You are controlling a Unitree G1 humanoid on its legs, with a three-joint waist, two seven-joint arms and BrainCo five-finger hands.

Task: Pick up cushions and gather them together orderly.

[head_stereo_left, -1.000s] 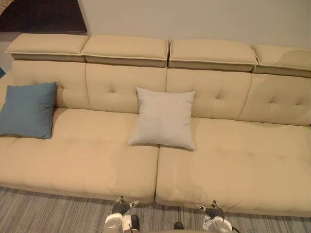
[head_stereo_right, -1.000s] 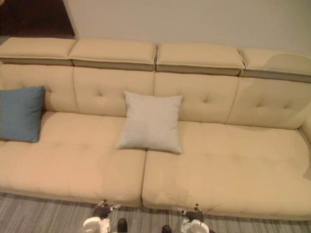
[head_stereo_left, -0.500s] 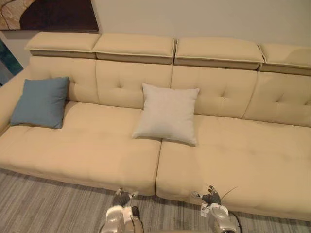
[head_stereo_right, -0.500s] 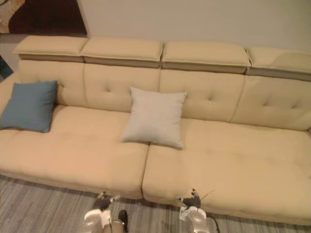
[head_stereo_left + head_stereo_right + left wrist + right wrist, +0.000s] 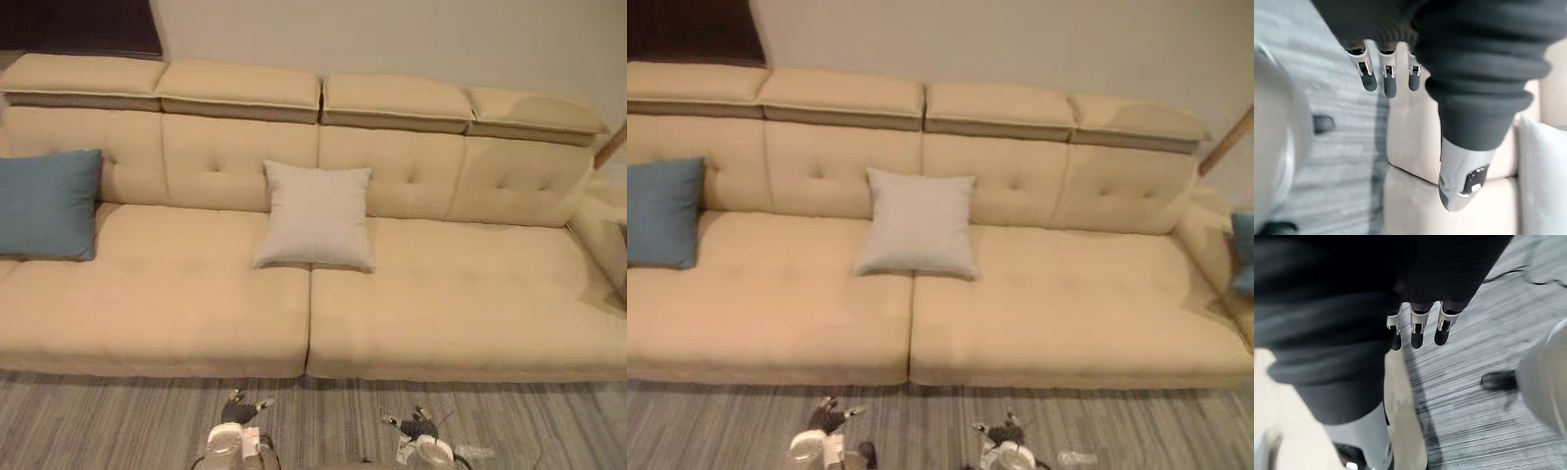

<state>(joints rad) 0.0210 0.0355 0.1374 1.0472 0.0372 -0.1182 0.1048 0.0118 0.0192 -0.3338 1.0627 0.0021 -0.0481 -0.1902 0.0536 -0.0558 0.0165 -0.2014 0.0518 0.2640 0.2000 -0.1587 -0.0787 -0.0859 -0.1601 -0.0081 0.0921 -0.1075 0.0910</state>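
Long cream sofa stands on grey striped carpet against the far wall. On its seat: pale grey cushion at the middle, over the seam between the two seat pads, leaning on the backrest — blue cushion at the far left end, also leaning back. The two are well apart.

A home living room (long beige sofa, striped carpet).

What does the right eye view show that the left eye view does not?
Right eye view adds: part of another blue cushion at the sofa's right end. Left eye view adds: a wider part of the left blue cushion. Both: the sofa, the pale cushion at its middle, and the left hand and right hand, open, well above the floor.
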